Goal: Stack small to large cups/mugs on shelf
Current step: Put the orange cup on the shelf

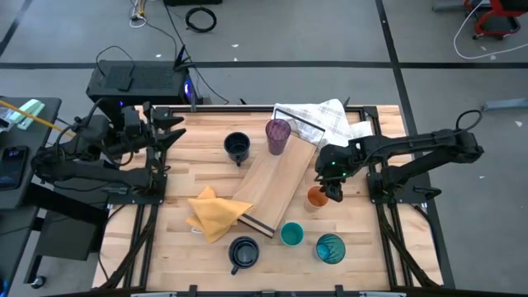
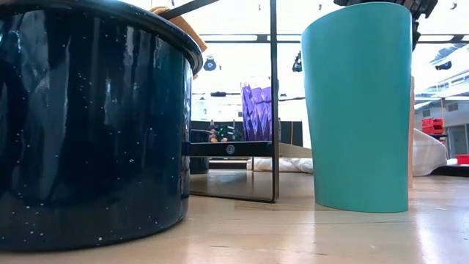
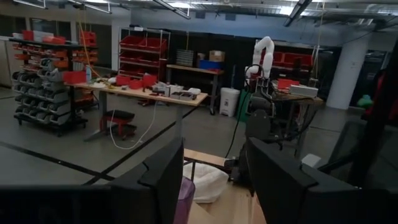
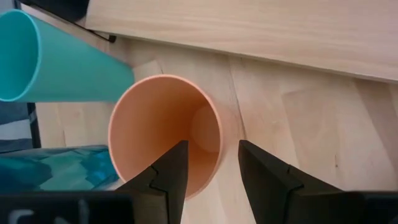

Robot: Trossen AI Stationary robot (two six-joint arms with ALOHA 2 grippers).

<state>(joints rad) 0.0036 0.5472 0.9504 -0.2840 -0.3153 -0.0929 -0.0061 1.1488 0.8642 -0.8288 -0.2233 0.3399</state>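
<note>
Covering most of the high view, a pale butcher-block table (image 1: 206, 140) stood on grey concrete floor crossed by dark tape lines, with cables trailing beyond its far edge. On it lay the shelf (image 1: 272, 183) at a slant, a yellow cloth (image 1: 216, 213) against its near corner and a white checked towel (image 1: 326, 120) by its far end. The purple tumbler (image 1: 278, 136) stood at the shelf's far end, one navy mug (image 1: 238, 148) beside it, the other navy mug (image 1: 243, 252) near the front edge with the teal cup (image 1: 291, 234) and patterned tumbler (image 1: 331, 248). The right gripper (image 4: 209, 163) hung over the orange cup (image 4: 165, 130), fingers spread astride its rim, one inside and one outside. The left gripper (image 3: 211, 180) waited at the table's left, fingers apart, facing a workshop of red-binned shelving and benches.
</note>
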